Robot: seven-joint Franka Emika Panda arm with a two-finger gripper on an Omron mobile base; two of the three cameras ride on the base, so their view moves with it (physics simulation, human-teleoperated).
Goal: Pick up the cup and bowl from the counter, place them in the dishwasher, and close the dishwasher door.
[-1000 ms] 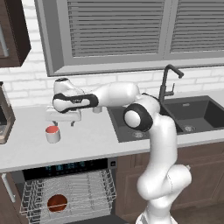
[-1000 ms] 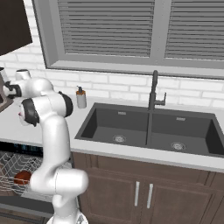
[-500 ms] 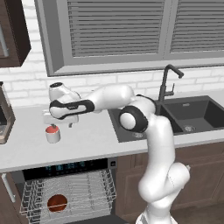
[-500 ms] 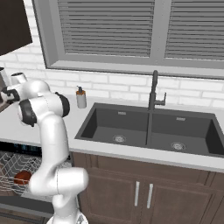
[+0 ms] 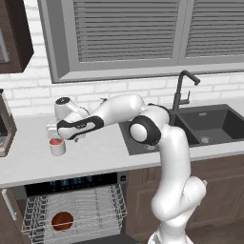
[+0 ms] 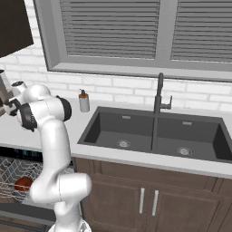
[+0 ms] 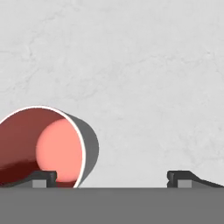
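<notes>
A simulated kitchen is shown, with a white arm reaching toward the left of the frame over a pale counter (image 5: 105,152). Below it, at the lower left of the left base view, the dishwasher (image 5: 71,209) is seen open, its white wire rack pulled out. The bowl (image 5: 62,221), reddish-brown, is already lying in that rack, so that part of the job appears done; it is also glimpsed at the lower left edge of the right base view (image 6: 22,184).

The cup (image 5: 57,146), grey-white with a red inside, is still standing on the counter at the middle left of the frame. The gripper (image 5: 55,135) is held just above it. In the hand view the cup (image 7: 48,146) is seen at the lower left, its red mouth facing the camera, and the gripper (image 7: 111,177) is spread wide with nothing pinched. One fingertip (image 7: 41,177) is overlapped with the cup's opening and the other is set well to the right over bare counter, so the cup is off-centre between the jaws.

Judging from this, what is left is the grasping of the cup, its placing in the rack, and the shutting of the door, which cannot be clearly made out here.
</notes>
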